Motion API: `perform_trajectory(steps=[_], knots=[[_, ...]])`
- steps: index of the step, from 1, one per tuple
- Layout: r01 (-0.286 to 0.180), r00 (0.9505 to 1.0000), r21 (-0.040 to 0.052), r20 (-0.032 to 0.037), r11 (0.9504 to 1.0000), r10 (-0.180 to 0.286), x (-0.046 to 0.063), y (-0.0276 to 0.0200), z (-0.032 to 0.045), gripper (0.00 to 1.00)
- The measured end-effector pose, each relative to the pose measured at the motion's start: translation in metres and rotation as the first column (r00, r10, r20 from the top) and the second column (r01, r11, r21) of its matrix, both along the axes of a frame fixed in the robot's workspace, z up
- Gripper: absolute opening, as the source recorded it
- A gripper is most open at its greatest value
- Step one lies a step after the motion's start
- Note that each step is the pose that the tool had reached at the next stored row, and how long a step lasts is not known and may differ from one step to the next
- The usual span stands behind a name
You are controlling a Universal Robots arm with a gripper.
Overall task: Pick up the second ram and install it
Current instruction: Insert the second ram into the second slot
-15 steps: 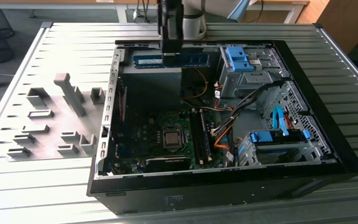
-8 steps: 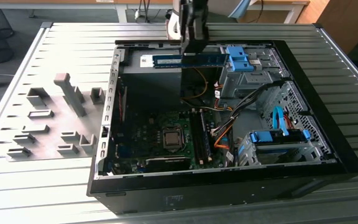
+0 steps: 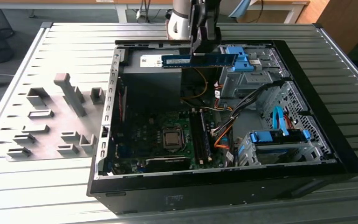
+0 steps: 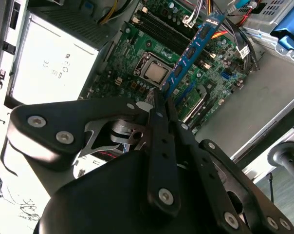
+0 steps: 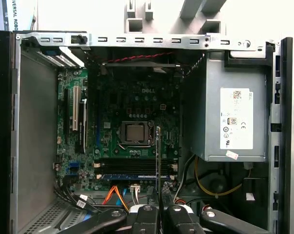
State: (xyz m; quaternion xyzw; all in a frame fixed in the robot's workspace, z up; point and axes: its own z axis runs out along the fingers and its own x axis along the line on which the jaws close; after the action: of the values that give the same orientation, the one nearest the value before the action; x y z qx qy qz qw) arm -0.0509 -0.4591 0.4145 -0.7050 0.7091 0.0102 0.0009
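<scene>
The second ram point(image 3: 199, 60) is up in the air, held flat and lengthwise above the open computer case point(image 3: 328, 154), well clear of the motherboard point(image 3: 166, 140) below. The hand point(image 3: 204, 44) has its fingers pinched shut on the stick's upper edge, and in the second wrist view the two fingers point(image 4: 159, 126) sit tight together with the blue board point(image 4: 193, 51) running out from between them over the processor socket point(image 4: 154, 72). In the first wrist view the stick point(image 5: 158, 161) is seen edge-on, a thin line hanging over the memory slots point(image 5: 132, 168), which lie across it rather than along it. There lies the risk: if the stick goes down at that angle, it will likely strike the slot walls or latches instead of seating. The grip is narrow, on one edge only, so a knock could twist the board in the fingers. Loose cables point(image 3: 225, 133) sit just beside the slots and could snag. The grey holder blocks point(image 3: 42, 126) stand on the worktop point(image 3: 17, 186) outside the case.
</scene>
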Motion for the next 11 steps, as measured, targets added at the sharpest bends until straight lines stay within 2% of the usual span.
perform_trajectory(steps=[11], knots=[[0.004,1.0000,0.0000,0.0000,1.0000,-0.004,0.0001,0.0000,0.0000,0.14]])
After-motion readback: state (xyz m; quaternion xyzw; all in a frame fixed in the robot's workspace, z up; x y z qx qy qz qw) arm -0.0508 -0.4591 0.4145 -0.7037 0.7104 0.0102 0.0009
